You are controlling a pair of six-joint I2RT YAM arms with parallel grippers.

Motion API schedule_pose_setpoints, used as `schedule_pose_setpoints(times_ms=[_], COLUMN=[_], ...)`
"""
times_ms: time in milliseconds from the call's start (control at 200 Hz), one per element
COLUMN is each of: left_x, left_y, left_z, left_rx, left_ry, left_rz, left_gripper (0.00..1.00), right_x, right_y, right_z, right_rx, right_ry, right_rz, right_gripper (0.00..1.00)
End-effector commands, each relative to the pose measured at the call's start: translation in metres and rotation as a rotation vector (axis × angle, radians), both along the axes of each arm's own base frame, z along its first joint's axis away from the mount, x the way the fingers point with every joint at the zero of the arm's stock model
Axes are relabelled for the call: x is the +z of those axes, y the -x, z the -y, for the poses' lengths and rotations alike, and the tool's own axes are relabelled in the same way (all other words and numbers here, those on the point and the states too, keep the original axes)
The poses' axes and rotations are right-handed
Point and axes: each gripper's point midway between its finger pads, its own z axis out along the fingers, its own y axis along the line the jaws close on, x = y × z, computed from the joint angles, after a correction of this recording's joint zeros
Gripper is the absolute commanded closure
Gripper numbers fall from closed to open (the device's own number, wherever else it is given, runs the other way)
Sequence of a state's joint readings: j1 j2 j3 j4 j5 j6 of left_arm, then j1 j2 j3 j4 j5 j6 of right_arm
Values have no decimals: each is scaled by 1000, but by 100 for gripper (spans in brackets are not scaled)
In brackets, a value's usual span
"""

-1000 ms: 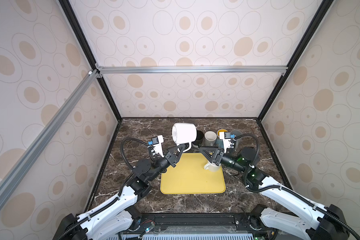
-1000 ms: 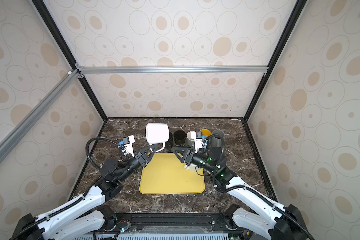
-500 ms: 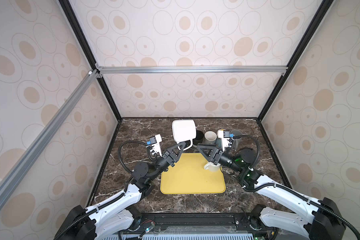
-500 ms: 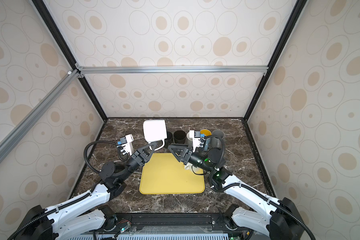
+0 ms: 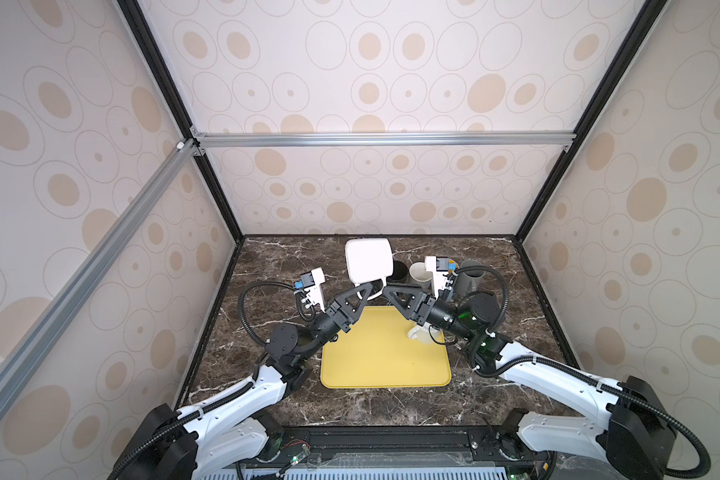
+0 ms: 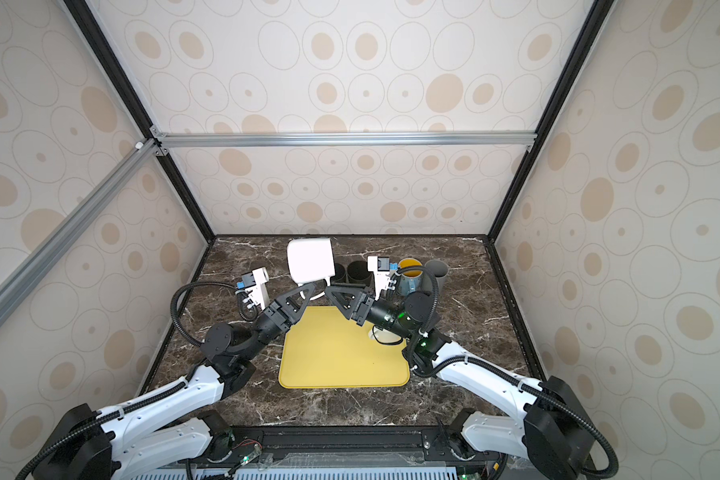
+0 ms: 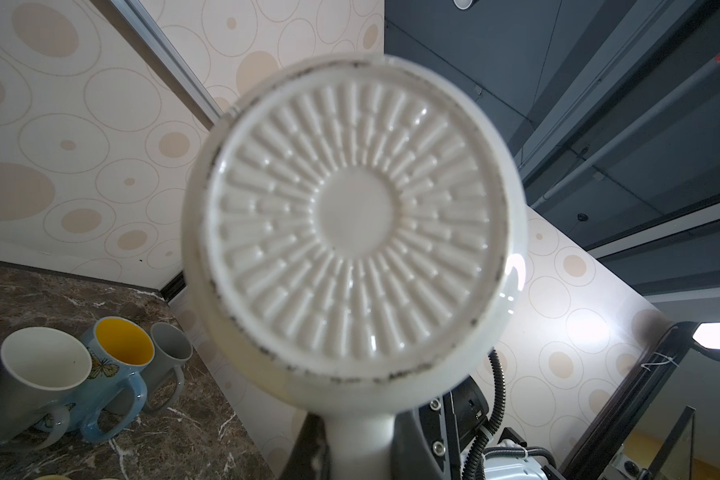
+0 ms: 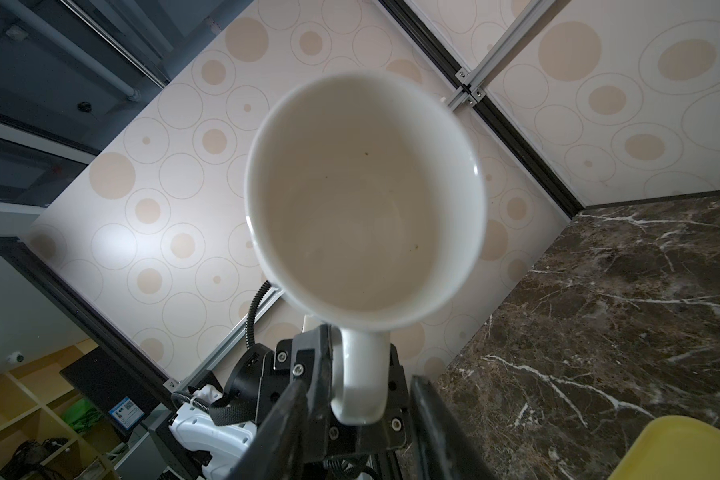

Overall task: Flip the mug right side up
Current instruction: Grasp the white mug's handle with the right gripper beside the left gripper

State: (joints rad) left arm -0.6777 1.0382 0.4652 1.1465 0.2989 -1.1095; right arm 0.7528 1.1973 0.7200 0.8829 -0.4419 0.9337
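1. Left hand (image 5: 364,291) is clamped on the handle (image 5: 376,291) of the white mug (image 5: 368,259) and holds it in the air, above the back edge of the yellow tray (image 5: 385,361).
2. The white mug is turned on its side. Its ribbed base (image 7: 354,224) faces the left wrist camera and its empty mouth (image 8: 364,199) faces the right wrist camera.
3. The right hand (image 5: 387,291) meets it from the opposite side. Its dark fingers (image 8: 283,419) stand apart, one on each side of the handle, so it is open and holds nothing. Whether a finger touches the handle I cannot tell.
4. In both top views the two hands meet tip to tip just under the mug.
5. A row of upright mugs (image 5: 418,274) stands on the marble surface (image 5: 267,266) along the back wall, behind the right hand: black, cream, blue with a yellow inside, and grey.
6. Another pale mug (image 5: 420,334) sits on the tray's right side, partly hidden under the right arm.
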Motion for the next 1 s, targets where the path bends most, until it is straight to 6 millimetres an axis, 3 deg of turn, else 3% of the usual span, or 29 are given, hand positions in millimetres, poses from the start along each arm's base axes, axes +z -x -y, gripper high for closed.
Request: schedule_pose_setpoints(times_ms=[0, 410, 995], left_x=[47, 49, 47], left_y=[22, 25, 26], left_z=[-18, -19, -18], left_rx=[-12, -26, -31], left_ry=[123, 146, 145], left_rz=[153, 165, 170], left_gripper=[100, 100, 100], right_x=[25, 37, 36], right_y=[3, 5, 5], right_z=[-2, -14, -25], right_rx=[19, 64, 96], right_ry=[-76, -117, -127], right_rz=[48, 65, 47], right_gripper=[60, 63, 70])
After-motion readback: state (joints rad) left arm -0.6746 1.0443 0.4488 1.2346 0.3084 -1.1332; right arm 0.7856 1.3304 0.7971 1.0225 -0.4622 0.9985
